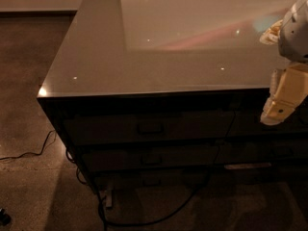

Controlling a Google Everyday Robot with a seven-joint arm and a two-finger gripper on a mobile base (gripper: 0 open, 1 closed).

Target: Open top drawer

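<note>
Hanging well right of pull (150, 127), slightly above: tool (281, 100), open. Top drawer (106, 129): shut, around pull, directly under desk (96, 57) top. Risk: tool catches lookalike lower drawer (120, 160) below pull, or slips off; cause, small dark handle.
</note>
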